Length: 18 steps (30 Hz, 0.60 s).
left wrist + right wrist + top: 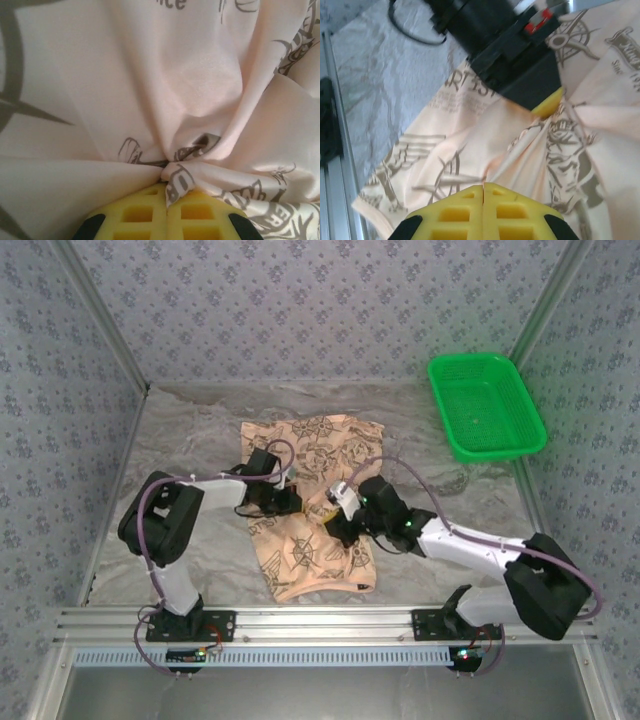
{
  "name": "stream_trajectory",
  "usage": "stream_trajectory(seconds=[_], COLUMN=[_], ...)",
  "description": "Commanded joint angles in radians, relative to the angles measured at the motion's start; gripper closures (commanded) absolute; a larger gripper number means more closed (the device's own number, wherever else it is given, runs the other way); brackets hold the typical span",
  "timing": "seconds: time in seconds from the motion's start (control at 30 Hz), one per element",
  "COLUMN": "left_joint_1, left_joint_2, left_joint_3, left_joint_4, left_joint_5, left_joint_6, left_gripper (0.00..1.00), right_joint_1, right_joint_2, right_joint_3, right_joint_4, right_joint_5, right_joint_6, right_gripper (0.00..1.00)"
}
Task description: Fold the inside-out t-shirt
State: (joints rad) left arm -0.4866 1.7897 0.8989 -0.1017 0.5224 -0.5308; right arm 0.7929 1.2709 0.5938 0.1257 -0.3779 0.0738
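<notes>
The inside-out t-shirt (318, 558) lies rumpled in the middle of the tabletop (190, 430) — the left hand (167, 189) pressed together on a gathered fold of it, the right hand (483, 188) likewise pinching a pucker of its cloth.

We see the peach-tan cloth t-shirt (300, 550) as soft, matt fabric. Its dark brown print is flat and dull, and the cloth gathers into smooth folds. The left gripper (166, 186) and right gripper (484, 187) carry yellow fingers of matt moulded plastic with square recesses. The green rectangular basket (487, 405) looks like lightly glossy perforated plastic. The grey table covering (200, 430) is crinkled and matt. The silver near-edge rail (320, 618) is brushed metal.
</notes>
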Motion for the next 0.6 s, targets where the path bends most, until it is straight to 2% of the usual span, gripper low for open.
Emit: stream_trajectory(seconds=[0.0, 0.1, 0.2, 0.3, 0.43, 0.57], left_joint_1=[0.013, 0.011, 0.006, -0.024, -0.089, -0.116], left_joint_2=[0.045, 0.052, 0.002, -0.106, -0.209, -0.193], left_joint_3=[0.028, 0.022, 0.007, -0.017, -0.015, 0.000], left_joint_4=[0.016, 0.019, -0.012, -0.061, -0.133, -0.171], left_joint_5=[-0.129, -0.072, -0.022, -0.005, 0.006, 0.011], left_joint_6=[0.035, 0.057, 0.063, 0.055, 0.055, 0.064], left_gripper=[0.98, 0.90, 0.79, 0.67, 0.62, 0.61], right_joint_1=[0.020, -0.008, -0.034, -0.037, -0.025, -0.014], right_joint_2=[-0.078, -0.090, -0.088, -0.102, -0.081, -0.007], right_joint_3=[-0.109, -0.160, -0.135, -0.055, 0.059, 0.134], right_joint_4=[0.020, 0.000, -0.092, -0.204, -0.312, -0.328], right_joint_5=[-0.009, 0.090, 0.145, 0.193, 0.249, 0.243], right_joint_6=[-0.084, -0.029, 0.019, 0.054, 0.054, 0.051], right_gripper=[1.00, 0.97, 0.78, 0.71, 0.66, 0.57])
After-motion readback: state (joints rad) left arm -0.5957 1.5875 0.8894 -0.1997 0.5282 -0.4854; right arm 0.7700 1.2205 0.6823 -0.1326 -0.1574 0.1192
